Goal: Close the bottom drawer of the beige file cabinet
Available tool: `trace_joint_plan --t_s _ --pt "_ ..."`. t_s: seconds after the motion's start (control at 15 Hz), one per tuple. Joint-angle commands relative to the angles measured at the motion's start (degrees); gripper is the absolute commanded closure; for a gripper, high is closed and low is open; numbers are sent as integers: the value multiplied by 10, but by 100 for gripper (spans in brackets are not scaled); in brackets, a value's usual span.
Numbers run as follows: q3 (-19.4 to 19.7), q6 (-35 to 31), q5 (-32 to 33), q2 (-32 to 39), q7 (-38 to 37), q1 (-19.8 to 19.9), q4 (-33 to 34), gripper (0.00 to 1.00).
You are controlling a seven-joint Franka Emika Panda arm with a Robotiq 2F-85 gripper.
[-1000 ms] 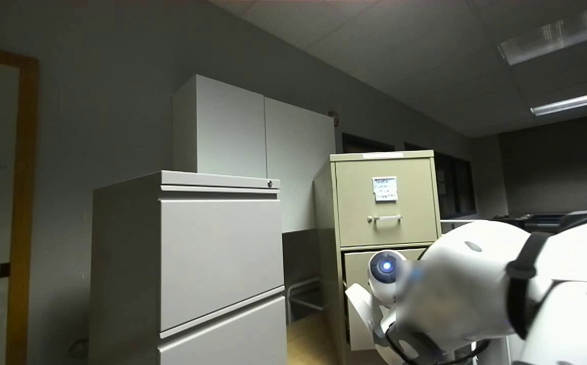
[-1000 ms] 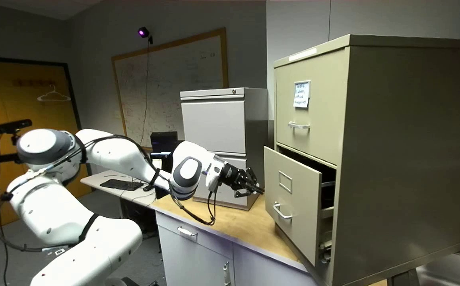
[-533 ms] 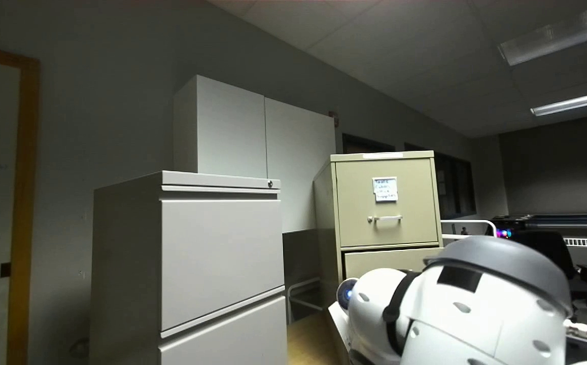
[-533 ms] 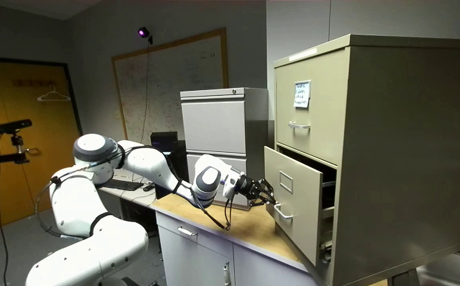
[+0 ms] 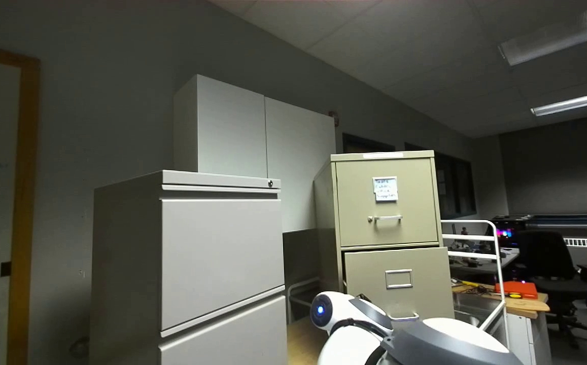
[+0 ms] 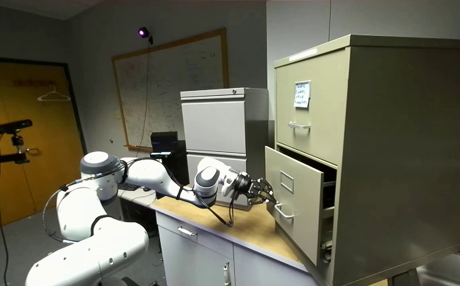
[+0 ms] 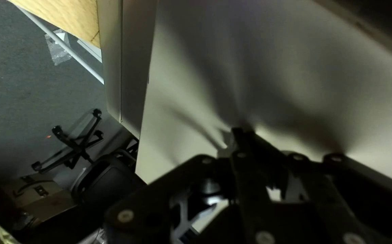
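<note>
Arm (image 6: pixel 104 190): elbow sits lower than half a second ago; drawer's label frame (image 5: pixel 399 279) and handle (image 5: pixel 404 318), covered then in an exterior view, now show. Fingers (image 7: pixel 245 183) lower and nearer the drawer front than a second ago.
Bottom drawer (image 6: pixel 295 202): partly out, front straight ahead of the fingers. Any shift over this span too slight to call.
Gripper (image 6: pixel 274 201): fingers drawn together at the ends, nothing seen in their hold. Wrist view: ends meet their shadow on the drawer front; firm contact, can't tell.
Handle: silver, one end just beside the finger ends; touching or not, can't tell.
Label frame: on the drawer front, above the fingers.
Beige file cabinet (image 6: pixel 408 159): body beyond the drawer front, past the fingers.
Upper drawer (image 6: pixel 321 115): closed, higher than the fingers, white paper label (image 6: pixel 301 94) on it.
Counter (image 6: pixel 253 226): wood top, below the fingers.
Light grey cabinet (image 6: pixel 214 123): on the counter, behind the fingers in an exterior view, apart from them.
Chair (image 7: pixel 107 183): black, left of the fingers in the wrist view.
Whiteboard (image 6: pixel 170 91): on the wall, well apart from the fingers, higher up.
</note>
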State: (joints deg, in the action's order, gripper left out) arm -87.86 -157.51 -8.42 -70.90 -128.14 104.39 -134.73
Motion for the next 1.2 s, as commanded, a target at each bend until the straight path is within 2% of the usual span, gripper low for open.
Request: trace_joint_plan --t_s 0.0,0.2,0.4,0.6,0.67,0.8,0.93,1.13 --pt "7 40 9 -27 -9 76 106 92" --pt "2 86 11 -12 2 97 144 93" --pt "-7 48 5 25 38 97 149 94" --pt "-5 37 13 7 46 110 155 94" --pt "21 38 18 1 52 48 95 94" --pt "37 21 18 7 62 33 80 94" --pt "46 -3 18 13 76 35 88 94" --pt "35 -24 14 25 92 59 121 93"
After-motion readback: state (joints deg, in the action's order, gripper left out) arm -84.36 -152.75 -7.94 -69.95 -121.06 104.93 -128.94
